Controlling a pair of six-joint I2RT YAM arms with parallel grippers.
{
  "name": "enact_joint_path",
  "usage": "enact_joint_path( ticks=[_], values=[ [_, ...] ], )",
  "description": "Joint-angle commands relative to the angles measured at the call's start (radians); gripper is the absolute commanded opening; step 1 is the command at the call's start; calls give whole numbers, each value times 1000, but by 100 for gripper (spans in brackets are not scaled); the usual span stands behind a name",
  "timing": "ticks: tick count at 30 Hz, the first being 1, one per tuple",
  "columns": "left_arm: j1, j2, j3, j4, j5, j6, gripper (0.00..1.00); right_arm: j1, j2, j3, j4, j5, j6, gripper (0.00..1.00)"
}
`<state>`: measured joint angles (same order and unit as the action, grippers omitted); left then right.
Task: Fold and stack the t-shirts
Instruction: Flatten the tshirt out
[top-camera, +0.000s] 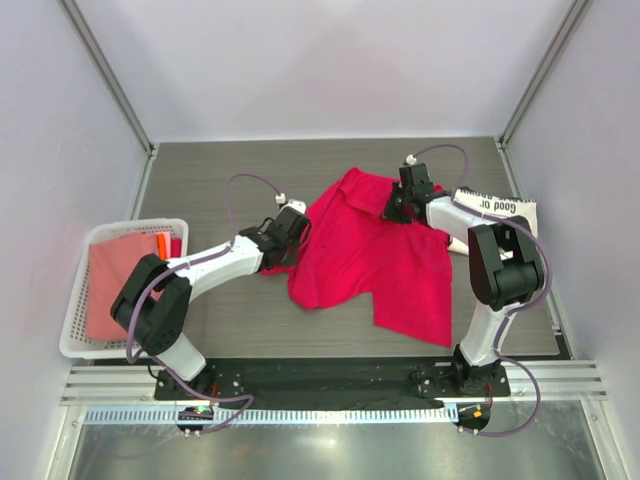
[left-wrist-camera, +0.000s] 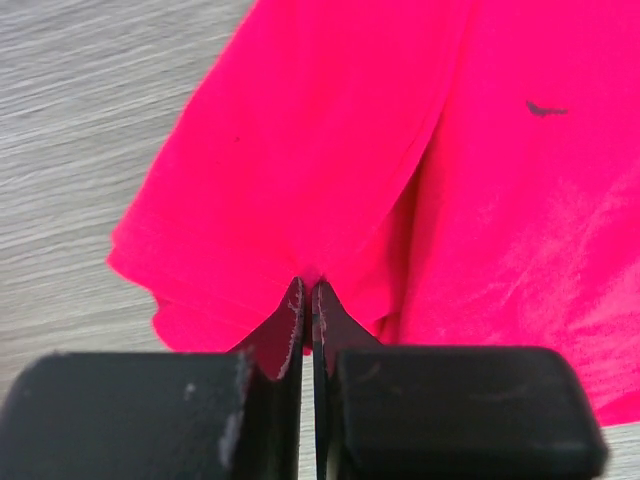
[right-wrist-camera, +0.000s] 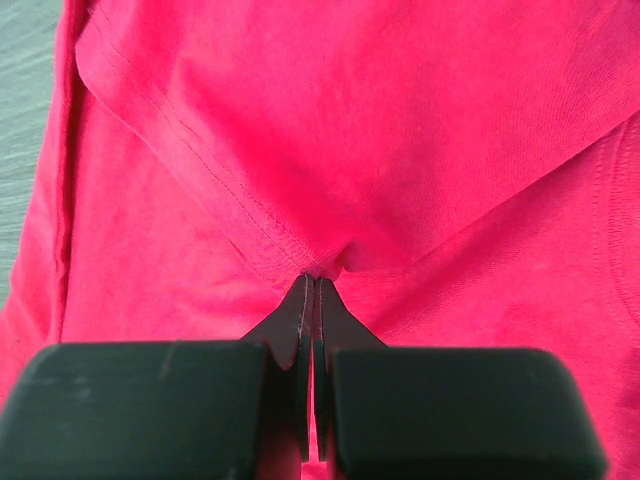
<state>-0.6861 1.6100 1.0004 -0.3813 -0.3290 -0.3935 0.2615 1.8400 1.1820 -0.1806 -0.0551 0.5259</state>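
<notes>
Jaws, both arms: pressed together, each nipping a small pinch of crimson cloth.

1. Left gripper (left-wrist-camera: 308, 285): clamped on the crimson t-shirt (top-camera: 370, 260) close to its left edge, bare table (top-camera: 250, 320) just beside the pinch.
2. Basket (top-camera: 75, 330): white lattice, near left of the table, well apart from both grippers. It holds a pale red cloth; what kind of garment cannot be told.
3. Crimson t-shirt: mid-table between the arms, spread but rumpled, no tidy fold in it.
4. Right gripper (right-wrist-camera: 312, 280): clamped on a raised fold by a stitched hem, towards the shirt's far edge.
5. Cream t-shirt (top-camera: 495, 208): far right, bunched, partly under the right arm, black lettering showing.

Progress, judged: early. First fold of the crimson tee is only gripped for; cream tee untouched; no stack made.
</notes>
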Motion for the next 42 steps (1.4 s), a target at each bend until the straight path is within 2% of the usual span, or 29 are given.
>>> enact_joint_path(
  ticks=[1, 7, 10, 14, 18, 21, 24, 25, 28, 29, 35, 38, 42],
  values=[
    [-1, -82, 47, -30, -74, -37, 0, -14, -77, 16, 23, -5, -1, 1],
    [66, -117, 122, -105, -84, -152, 0, -71, -93, 105, -46, -9, 19, 1],
    [176, -95, 231, -160, -36, -189, 0, -114, -73, 229, -124, -8, 16, 1],
    [292, -61, 432, -263, -99, -202, 0, -154, -59, 503, -247, -14, 2, 1],
    [333, -78, 651, -333, -133, -179, 0, -195, -105, 663, -325, -20, -1, 1],
    [353, -111, 760, -381, -168, -140, 0, -215, -165, 743, -375, -51, -6, 1],
    [355, -186, 889, -386, -197, -88, 0, -241, -327, 752, -381, -61, -9, 1],
    [355, -212, 889, -387, -197, -79, 0, -246, -328, 752, -379, -63, -12, 1],
    [355, -328, 949, -387, -159, -62, 0, -248, -488, 768, -376, -69, -40, 1],
    [355, -361, 954, -374, -116, -59, 0, -248, -577, 778, -376, -69, -47, 1],
    [355, -644, 925, -361, 17, -77, 0, -249, -856, 803, -375, -49, -112, 1],
    [353, -751, 903, -352, -8, -96, 0, -249, -982, 815, -367, -28, -136, 1],
    [355, -788, 929, -346, -10, -108, 0, -248, -1033, 879, -367, 8, -149, 1]
  ],
)
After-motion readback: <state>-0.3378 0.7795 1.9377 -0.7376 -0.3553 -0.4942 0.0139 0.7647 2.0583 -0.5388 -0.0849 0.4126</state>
